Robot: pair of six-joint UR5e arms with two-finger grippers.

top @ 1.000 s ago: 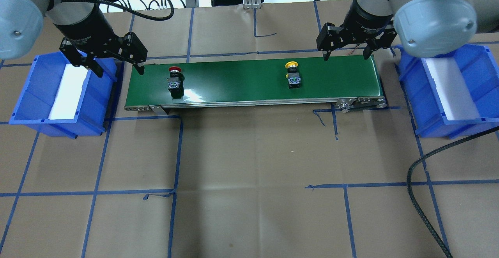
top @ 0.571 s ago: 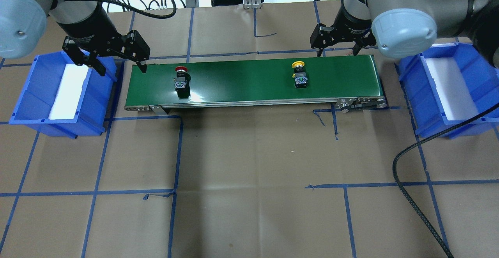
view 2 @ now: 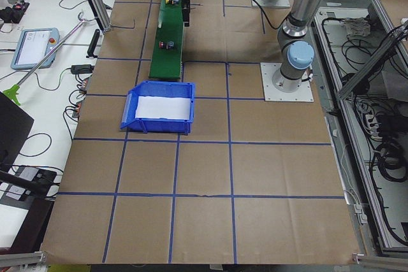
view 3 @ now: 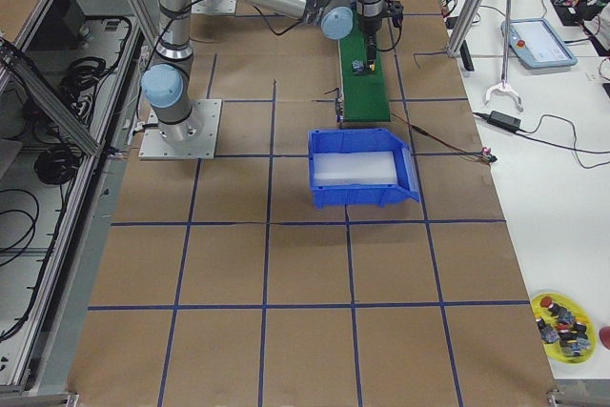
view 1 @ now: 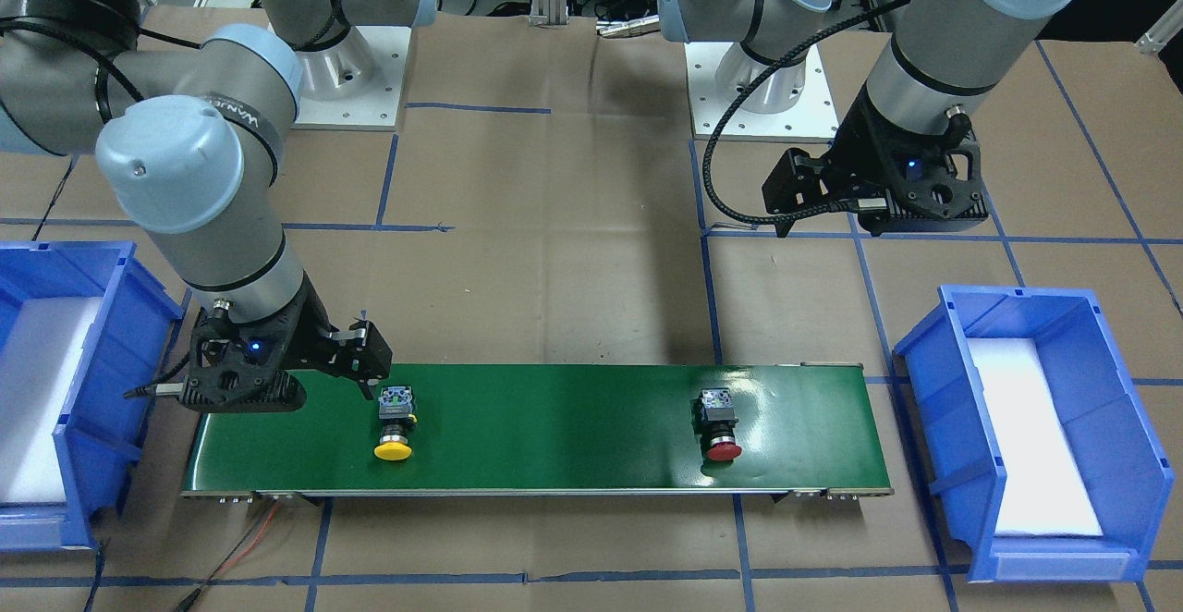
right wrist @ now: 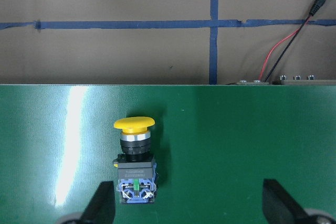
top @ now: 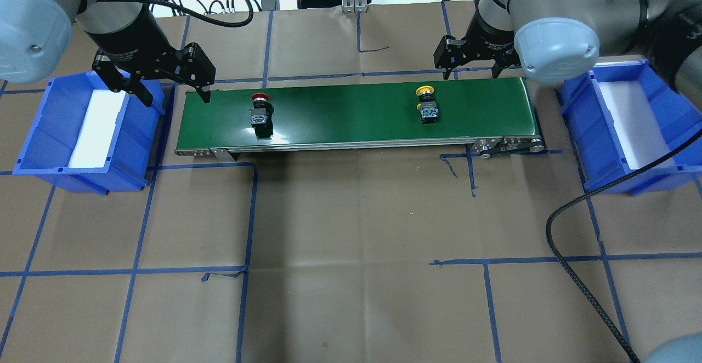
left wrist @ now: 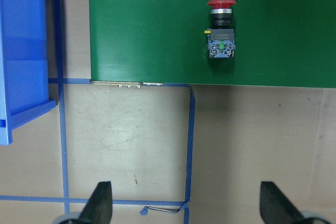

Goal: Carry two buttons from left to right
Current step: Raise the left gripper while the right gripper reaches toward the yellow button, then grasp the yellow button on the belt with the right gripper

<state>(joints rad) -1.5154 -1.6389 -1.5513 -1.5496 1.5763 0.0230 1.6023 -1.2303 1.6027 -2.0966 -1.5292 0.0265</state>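
The yellow button and the red button are both found lying on their sides on the green belt, caps turned away from the robot. Compared with a second ago, each has been carried a little way toward the right end, and the spacing between them has been kept. The yellow button is now past the middle of the belt but still short of its right end. The red button has been drawn clear of the left end and lies in the left third. From this it is judged that the transport is being done by the belt itself. The right gripper, jaws apart and empty, has meanwhile been shifted leftward along the far edge of the belt. In its wrist view the yellow button is seen below it, nearer one finger than the other. A pick of that button is judged to be in preparation. The left gripper, also spread and holding nothing, has been moved only slightly and hangs by the belt's left end, beside the left blue bin. Nothing has yet been delivered into the right blue bin, so the task is judged still at an early stage.
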